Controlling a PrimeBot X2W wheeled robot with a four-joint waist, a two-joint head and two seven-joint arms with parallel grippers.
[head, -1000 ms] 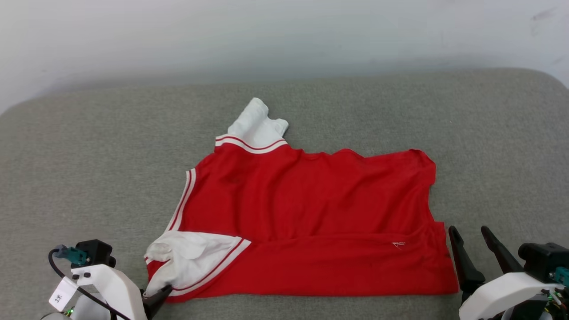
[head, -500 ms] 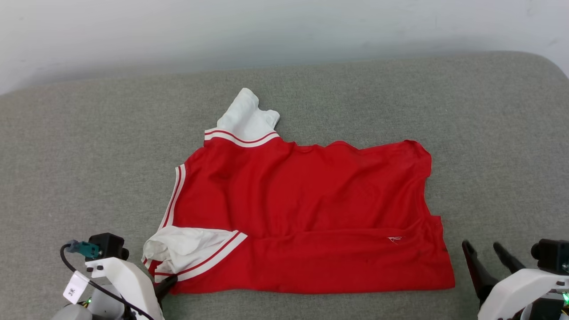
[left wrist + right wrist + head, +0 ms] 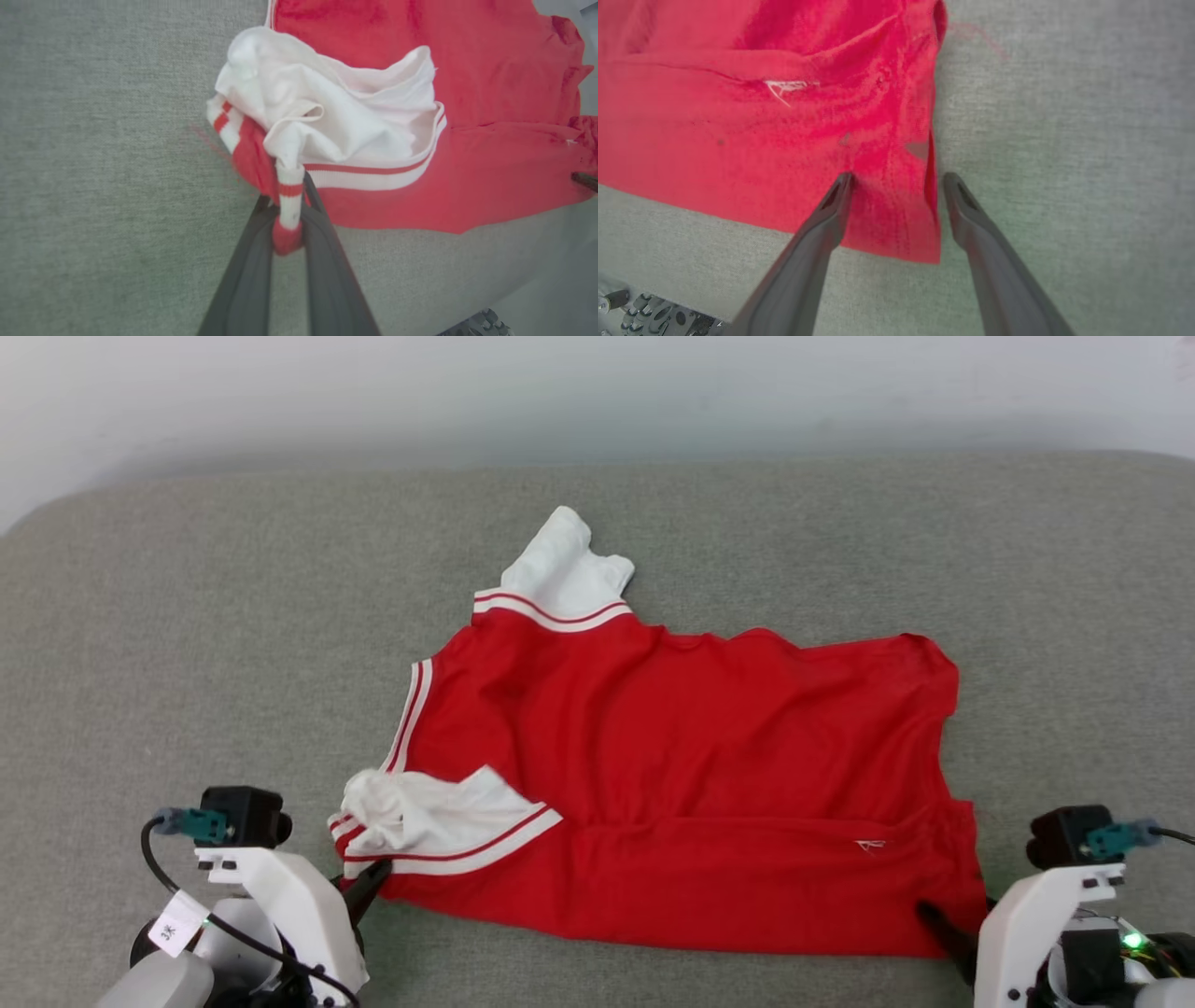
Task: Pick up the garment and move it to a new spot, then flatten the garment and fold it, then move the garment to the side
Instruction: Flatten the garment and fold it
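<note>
Left fingers point(image 3: 247, 280) newly clamp garment point(image 3: 700, 756); grey cushion point(image 3: 187, 616), wall point(image 3: 560, 392).

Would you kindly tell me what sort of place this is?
Likely an indoor room: a grey fabric sofa-like cushion against a plain pale wall, with a red jersey lying on it.

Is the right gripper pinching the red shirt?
No, the right gripper is open, with one finger over the red shirt at its corner and the other over the grey cushion.
</note>
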